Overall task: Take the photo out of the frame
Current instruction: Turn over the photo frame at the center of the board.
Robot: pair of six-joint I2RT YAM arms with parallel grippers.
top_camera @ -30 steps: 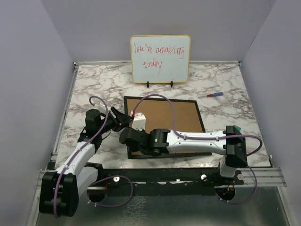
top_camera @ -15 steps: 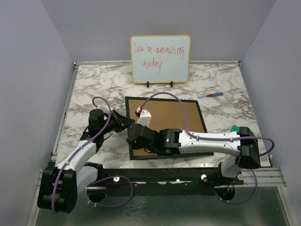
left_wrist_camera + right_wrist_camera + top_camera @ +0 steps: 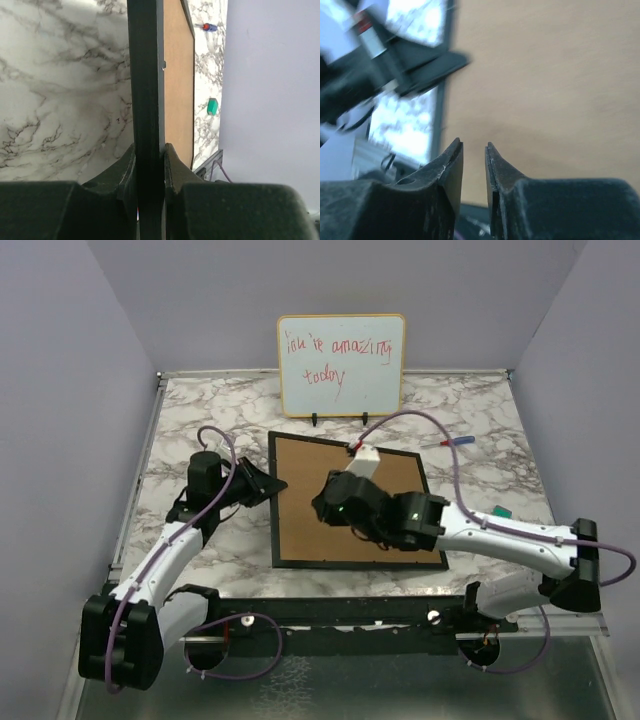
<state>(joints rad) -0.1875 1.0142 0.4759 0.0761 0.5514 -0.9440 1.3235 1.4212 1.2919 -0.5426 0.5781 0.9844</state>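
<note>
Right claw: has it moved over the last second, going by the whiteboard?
Yes. The right claw has shifted away from the near left corner of the frame, up over its brown back, closer to the whiteboard.

1. One black frame (image 3: 310, 530), brown back panel facing up
2. One whiteboard (image 3: 342, 364) with red handwriting
3. One screwdriver (image 3: 458, 441)
4. One small green object (image 3: 499, 511)
5. Two robot arms: left arm (image 3: 170, 550), right arm (image 3: 500, 535)
6. One marble counter (image 3: 200, 410)

blocked: whiteboard (image 3: 341, 364) behind frame (image 3: 305, 520), screwdriver (image 3: 455, 441) far-right | free: table (image 3: 200, 415) far-left
</note>
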